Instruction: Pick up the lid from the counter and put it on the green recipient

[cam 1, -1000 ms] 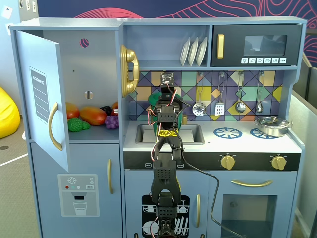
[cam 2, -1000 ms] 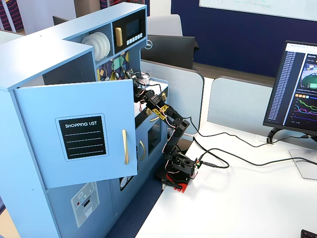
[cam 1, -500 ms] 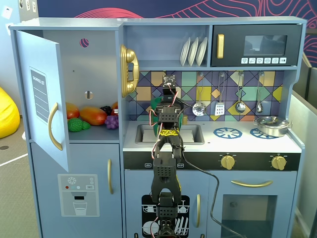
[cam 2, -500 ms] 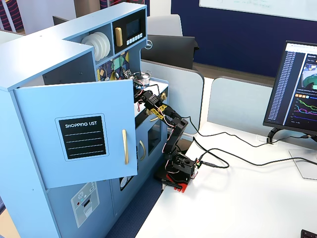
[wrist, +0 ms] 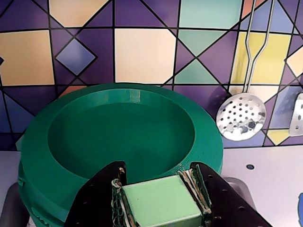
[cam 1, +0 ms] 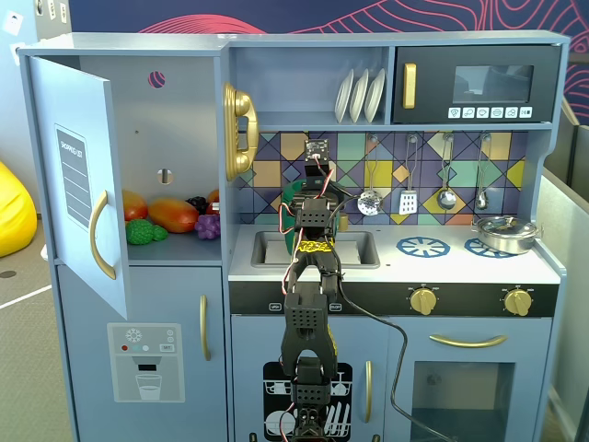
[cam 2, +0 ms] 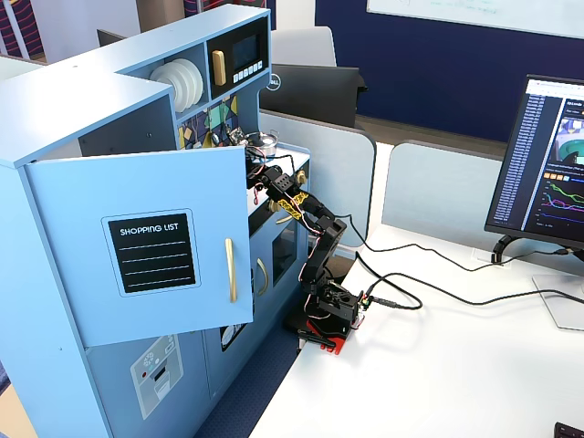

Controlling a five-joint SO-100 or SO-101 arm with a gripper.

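The green recipient (wrist: 47, 156) is a dark-green round pot standing open against the tiled back wall, and I look into it from above in the wrist view. In a fixed view it (cam 1: 293, 195) shows behind the arm at the back of the counter. My gripper (wrist: 157, 170) is shut on a pale-green flat piece, the lid (wrist: 161, 201), held just over the pot's near rim. The rest of the lid is hidden under the black jaws. The gripper (cam 1: 313, 189) hangs over the back of the sink, and it shows small in the other fixed view (cam 2: 258, 171).
A sink (cam 1: 354, 249) lies under the arm. A perforated skimmer (wrist: 240, 116) and other utensils hang on the wall to the right. A shiny silver pot (cam 1: 503, 232) sits on the right burner, beside a blue burner ring (cam 1: 422, 247). The cupboard door (cam 1: 78, 180) stands open at left.
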